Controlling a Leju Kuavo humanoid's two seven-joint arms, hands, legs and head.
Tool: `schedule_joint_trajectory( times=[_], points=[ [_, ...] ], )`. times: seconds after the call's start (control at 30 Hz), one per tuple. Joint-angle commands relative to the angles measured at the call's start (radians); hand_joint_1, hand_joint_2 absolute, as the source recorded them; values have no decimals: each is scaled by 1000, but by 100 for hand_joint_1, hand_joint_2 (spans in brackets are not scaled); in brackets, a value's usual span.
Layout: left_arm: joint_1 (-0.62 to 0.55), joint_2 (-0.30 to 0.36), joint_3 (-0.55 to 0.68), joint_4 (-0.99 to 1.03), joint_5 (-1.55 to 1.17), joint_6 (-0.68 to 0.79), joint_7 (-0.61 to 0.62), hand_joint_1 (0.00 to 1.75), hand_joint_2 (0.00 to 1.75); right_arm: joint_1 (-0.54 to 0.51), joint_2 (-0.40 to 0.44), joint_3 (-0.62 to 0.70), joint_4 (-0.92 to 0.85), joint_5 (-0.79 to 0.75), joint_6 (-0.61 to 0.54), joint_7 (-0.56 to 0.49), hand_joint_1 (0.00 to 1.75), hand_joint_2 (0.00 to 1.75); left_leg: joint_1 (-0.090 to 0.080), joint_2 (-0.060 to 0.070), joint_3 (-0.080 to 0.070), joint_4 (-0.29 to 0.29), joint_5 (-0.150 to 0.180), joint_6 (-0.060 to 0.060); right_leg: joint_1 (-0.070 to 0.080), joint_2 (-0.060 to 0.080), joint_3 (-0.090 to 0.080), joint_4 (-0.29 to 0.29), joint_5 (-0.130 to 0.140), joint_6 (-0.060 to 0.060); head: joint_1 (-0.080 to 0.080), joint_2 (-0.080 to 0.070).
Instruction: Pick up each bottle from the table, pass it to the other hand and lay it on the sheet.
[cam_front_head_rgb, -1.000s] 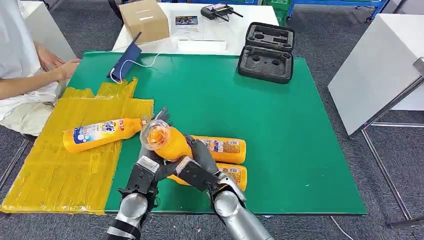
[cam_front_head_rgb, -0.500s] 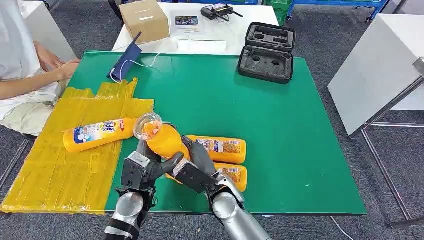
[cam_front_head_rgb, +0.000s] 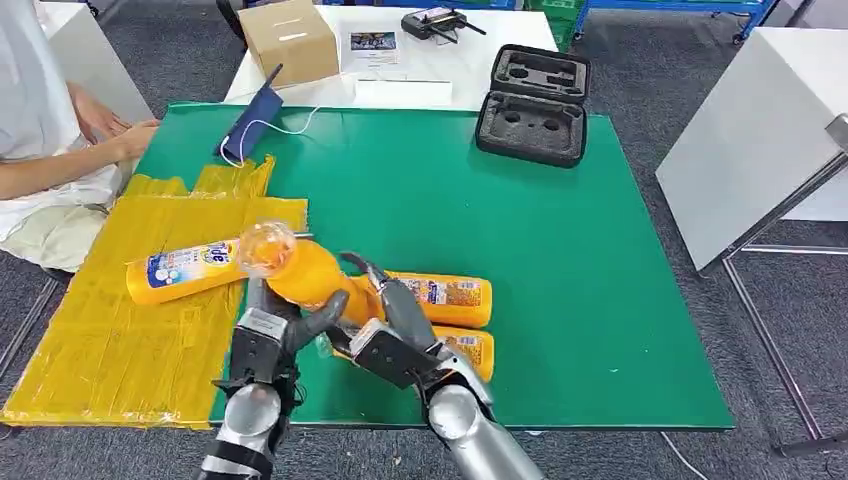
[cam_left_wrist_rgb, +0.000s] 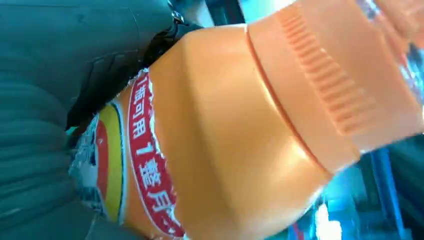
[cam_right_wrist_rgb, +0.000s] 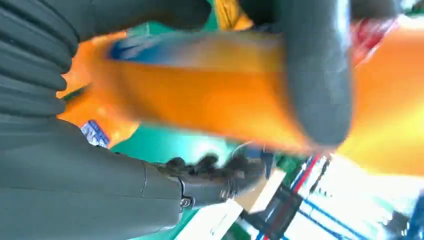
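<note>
My left hand (cam_front_head_rgb: 262, 340) grips an orange bottle (cam_front_head_rgb: 305, 275) near the front edge of the green table (cam_front_head_rgb: 580, 280). The bottle is lifted and tilted, its clear cap toward the yellow sheet (cam_front_head_rgb: 90, 340). In the left wrist view the bottle (cam_left_wrist_rgb: 225, 125) lies tight against my left hand (cam_left_wrist_rgb: 45, 75). My right hand (cam_front_head_rgb: 385, 340) is just right of it, fingers spread by the bottle's lower end. In the right wrist view a dark finger (cam_right_wrist_rgb: 315, 75) crosses the blurred bottle (cam_right_wrist_rgb: 200, 95). One bottle (cam_front_head_rgb: 200, 268) lies on the sheet. Two more bottles (cam_front_head_rgb: 445, 298) (cam_front_head_rgb: 470, 348) lie on the table behind my right hand.
A person (cam_front_head_rgb: 40, 150) sits at the table's left with a hand near the sheet's far corner. A blue pouch (cam_front_head_rgb: 250, 125) with a white cord and a black foam case (cam_front_head_rgb: 533, 102) lie at the back. A cardboard box (cam_front_head_rgb: 290, 40) stands on the white table beyond.
The held bottle has moved left toward the sheet with my left hand and tilted further over. My right hand has stayed in place and its fingers have loosened from the bottle.
</note>
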Motion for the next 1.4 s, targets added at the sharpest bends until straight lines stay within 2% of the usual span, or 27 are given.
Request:
schedule_joint_trajectory(
  times=[0.03,0.1,0.2,0.33,0.4,0.43,0.47,0.5,0.53,0.57,0.6,0.67,0.7,0.73,0.8,0.83,0.87,0.9,1.2,1.4],
  points=[
    [-32,51,72,-102,-93,117,-7,175,175,21,-56,-61,-142,-25,-45,-10,0,175,1,1,5,1,-3,-2,1,1,5,0,-3,-2,0,0],
    [-39,54,82,-106,-144,164,-7,175,175,20,-57,-68,-150,-31,-47,-9,0,175,1,2,3,1,-2,-2,1,2,4,0,-2,-2,0,0],
    [-83,77,103,-85,-413,401,14,175,175,11,-66,-83,-170,-56,-64,-16,0,175,1,1,5,1,-2,-3,1,1,5,1,-3,-3,0,0],
    [-147,125,117,5,-670,430,126,175,175,11,-85,-98,-208,-74,-98,-25,0,175,1,1,4,0,-1,-2,0,1,4,0,-1,-2,0,0],
    [-213,168,116,160,-1061,430,332,175,175,22,-92,-108,-235,-68,-129,-28,0,175,1,0,6,0,-1,-3,1,0,6,0,-2,-3,-1,0],
    [-280,331,-51,267,-1164,407,560,175,175,21,-95,-113,-242,-54,-151,-28,0,175,1,0,6,-1,-1,-3,1,0,6,0,-2,-3,0,0],
    [-328,364,-172,350,-1164,424,679,175,175,22,-96,-115,-248,-52,-155,-26,0,175,0,-2,6,-2,0,-3,0,-1,7,-1,-2,-3,-1,0],
    [-369,401,-260,421,-1164,401,746,175,175,21,-98,-120,-253,-49,-160,-25,0,175,0,-6,5,-3,2,-2,0,-6,6,-1,-1,-2,0,0],
    [-422,391,-336,556,-1164,376,780,175,175,15,-100,-124,-257,-47,-163,-25,0,175,0,-6,5,-3,2,-3,0,-5,6,-1,-1,-2,0,0],
    [-451,380,-348,650,-1164,284,748,175,175,9,-104,-127,-261,-42,-166,-27,0,175,1,-9,7,-2,1,-4,0,-8,7,-1,-3,-3,0,0],
    [-478,365,-352,738,-1164,254,730,175,175,7,-108,-130,-272,-36,-170,-30,0,175,0,-9,4,-1,2,-2,0,-8,-5,0,-2,-2,1,0],
    [-488,359,-354,769,-1164,272,732,175,175,6,-109,-133,-277,-36,-170,-29,0,175,1,-1,7,-2,1,-5,0,-3,-5,0,-1,-5,-1,0],
    [-495,354,-355,796,-1164,260,726,175,175,7,-112,-135,-282,-34,-170,-30,0,175,-1,0,3,-2,1,-3,-1,-2,-4,1,1,-5,-2,0],
    [-526,335,-375,878,-1164,170,714,175,175,12,-116,-140,-295,-33,-171,-30,0,175,0,1,5,-2,0,-4,0,-2,-3,0,0,-5,0,0],
    [-543,314,-370,949,-1164,98,696,175,175,16,-126,-143,-310,-29,-166,-35,0,175,0,-2,7,-2,1,-5,0,-3,-4,0,-2,-7,0,0],
    [-551,308,-369,982,-1164,73,689,175,175,14,-130,-142,-313,-31,-158,-36,0,175,0,4,4,-1,0,-4,0,2,-3,1,0,-6,-1,0],
    [-550,307,-365,1000,-1164,63,688,175,175,12,-131,-142,-313,-31,-155,-37,0,175,1,6,7,-1,-2,-5,1,4,5,1,-1,-7,-1,0],
    [-555,304,-345,1031,-1158,44,685,175,175,9,-131,-139,-311,-31,-150,-39,0,175,0,7,4,-1,0,-4,0,4,1,2,1,-5,0,0],
    [-555,330,-279,1063,-1161,7,698,175,175,9,-129,-143,-279,-33,-149,-42,0,175,0,10,8,-1,0,-6,1,8,4,2,2,-6,0,0],
    [-559,335,-245,1055,-1164,39,710,175,175,8,-127,-146,-272,-35,-145,-47,0,175,0,11,12,-2,-2,-10,1,10,5,4,1,-8,0,0]
  ],
)
